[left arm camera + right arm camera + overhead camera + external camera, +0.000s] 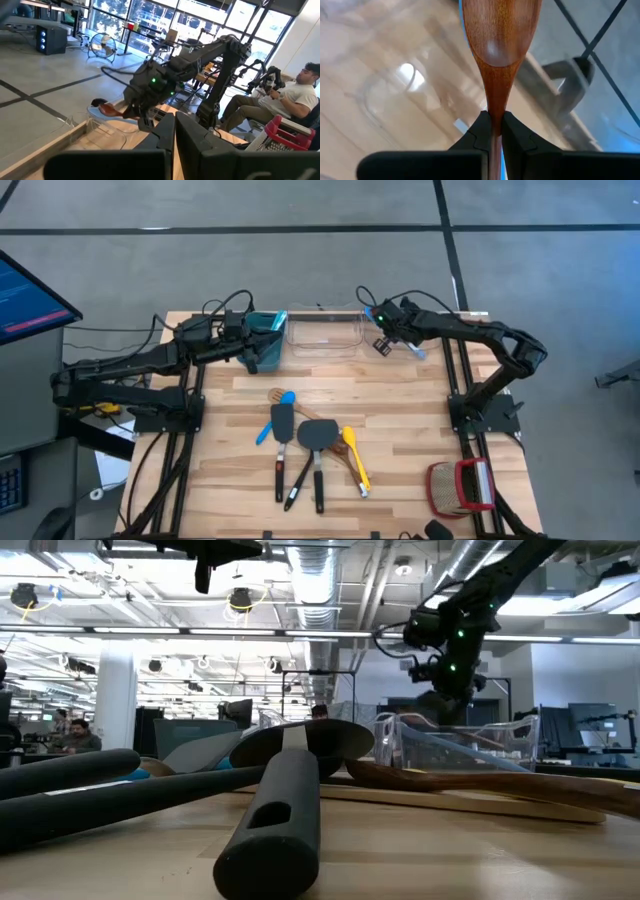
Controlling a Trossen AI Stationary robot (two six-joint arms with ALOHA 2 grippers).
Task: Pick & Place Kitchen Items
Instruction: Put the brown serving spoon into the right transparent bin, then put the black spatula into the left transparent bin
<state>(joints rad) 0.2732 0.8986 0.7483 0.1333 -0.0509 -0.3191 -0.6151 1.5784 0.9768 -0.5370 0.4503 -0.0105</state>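
Right gripper (pixel 492 127) clamped on the neck of a wooden spoon (pixel 500 35), bowl pointing away from the fingers. High view puts that gripper (pixel 385 340) at the right end of the clear bin (pixel 322 332), at the table's (pixel 400 420) far edge; spoon itself hard to pick out there, only a blue bit beside the gripper. Through the right wrist camera the bin's clear wall shows under the spoon, contents unreadable.

Left gripper (pixel 175 132) closed, nothing between the fingers. It sits at the teal bin (pixel 265 335), just left of the clear bin, and partly covers it from above.

Rest of the utensils lie mid-table, well apart from both grippers: black spatula (pixel 281 425), black turner (pixel 318 436), a third black handle between them, blue spoon (pixel 286 398), yellow spoon (pixel 351 442), another wooden spoon half under the spatulas. Heads and handles overlap, so exact count unclear.

Box grater (pixel 458 486) at the near right corner, clear of everything.

Low view: black handles fill the foreground and block most of the table; right arm hangs above the clear bin behind them. A seated person shows beyond the table in the left wrist view.
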